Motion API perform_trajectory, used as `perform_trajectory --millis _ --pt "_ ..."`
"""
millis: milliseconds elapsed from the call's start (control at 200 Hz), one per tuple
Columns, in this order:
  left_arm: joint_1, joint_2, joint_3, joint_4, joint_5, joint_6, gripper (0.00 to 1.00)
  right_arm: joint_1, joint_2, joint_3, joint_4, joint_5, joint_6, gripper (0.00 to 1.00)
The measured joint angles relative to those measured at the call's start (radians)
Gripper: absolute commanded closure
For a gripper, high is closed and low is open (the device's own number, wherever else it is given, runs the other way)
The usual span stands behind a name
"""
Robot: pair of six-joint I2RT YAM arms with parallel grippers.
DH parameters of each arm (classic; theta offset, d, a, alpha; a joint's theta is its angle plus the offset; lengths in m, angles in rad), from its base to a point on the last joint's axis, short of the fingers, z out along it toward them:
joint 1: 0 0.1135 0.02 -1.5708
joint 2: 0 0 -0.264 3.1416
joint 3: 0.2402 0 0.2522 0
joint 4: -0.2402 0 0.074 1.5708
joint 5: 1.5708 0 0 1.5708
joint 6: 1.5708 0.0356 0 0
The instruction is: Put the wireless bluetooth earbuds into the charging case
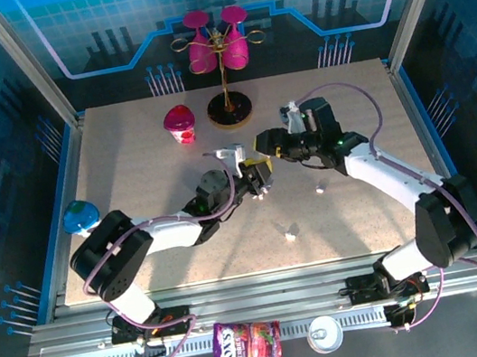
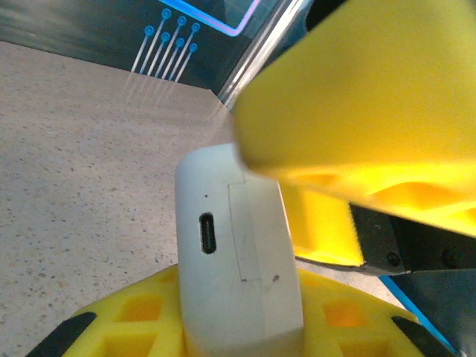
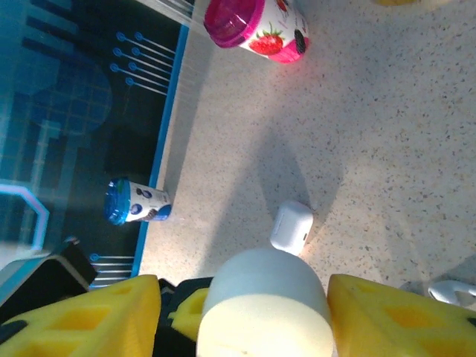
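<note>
White, glossy plastic decides how everything here handles. The charging case (image 2: 238,260) is a hard, smooth pebble with its charging port facing the left wrist camera. It sits clamped between the yellow fingers of the left gripper (image 1: 256,175), over the middle of the table (image 1: 126,161). The right gripper (image 1: 268,144) is just beside it. Its jaws stand apart on either side of the same case with a gap showing, so I judge it is not gripping. Whether the lid is up cannot be told. A second case (image 3: 291,227) lies closed on the table close by.

Two earbuds show as tiny white specks on bare table. The far earbud (image 1: 318,189) lies just beside the right forearm. The near earbud (image 1: 291,236) lies closer to the front edge, well apart from both grippers.

Each is likely very light, rigid and slippery, apt to squirt out of a hard pinch or skate away if nudged. The best hold is probably a gentle pinch across the short stem, which leaves the bud end free to drop into its socket. The case should be held by its flat sides below the lid seam.

Room is tight where the two grippers meet, but open around the earbuds. The pink cup (image 1: 180,124) and glass stand (image 1: 222,71) stand at the back, and the blue cup (image 1: 80,216) sits at the left edge, all out of the way. The near earbud's closeness to the front edge calls for a downward approach, not a sweep.
</note>
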Motion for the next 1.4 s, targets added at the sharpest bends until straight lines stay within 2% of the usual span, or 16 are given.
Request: perform_trajectory --millis 140,265,300,390,500,610,730,825,996,1181,1401 --pt "0.111 -0.035 0.010 -0.109 0.211 -0.064 0.85 -0.032 -0.089 -0.053 0.048 -0.013 -0.066 0.27" --pt "0.211 -0.056 0.050 -0.249 0.403 -0.117 0.83 -0.051 -0.174 -0.095 0.081 -0.039 -0.209 0.26" --pt "0.232 -0.066 0.070 -0.310 0.456 -0.133 0.82 -0.051 -0.200 -0.104 0.080 -0.051 -0.274 0.25" --pt "0.265 -0.085 0.161 -0.505 0.587 -0.136 0.90 -0.051 -0.282 -0.122 0.055 -0.084 -0.485 0.22" --pt "0.279 -0.124 0.249 -0.684 0.703 -0.130 0.91 -0.051 -0.398 -0.171 0.044 -0.133 -0.750 0.23" --pt "0.286 -0.150 0.298 -0.800 0.816 -0.136 0.91 -0.052 -0.475 -0.223 0.030 -0.202 -0.996 0.26" --pt "0.287 -0.150 0.315 -0.872 0.931 -0.157 0.93 -0.053 -0.467 -0.235 0.008 -0.291 -1.191 0.25" --pt "0.287 -0.150 0.315 -0.931 0.991 -0.156 0.94 -0.042 -0.431 -0.225 -0.043 -0.333 -1.326 0.23" --pt "0.283 -0.150 0.316 -1.020 1.049 -0.127 0.93 0.010 -0.325 -0.161 -0.145 -0.332 -1.492 0.23" --pt "0.249 -0.155 0.326 -1.100 1.070 -0.058 0.93 0.029 -0.238 -0.105 -0.163 -0.322 -1.564 0.24" --pt "0.233 -0.170 0.331 -1.129 1.075 -0.025 0.93 0.035 -0.168 -0.062 -0.192 -0.336 -1.595 0.29"
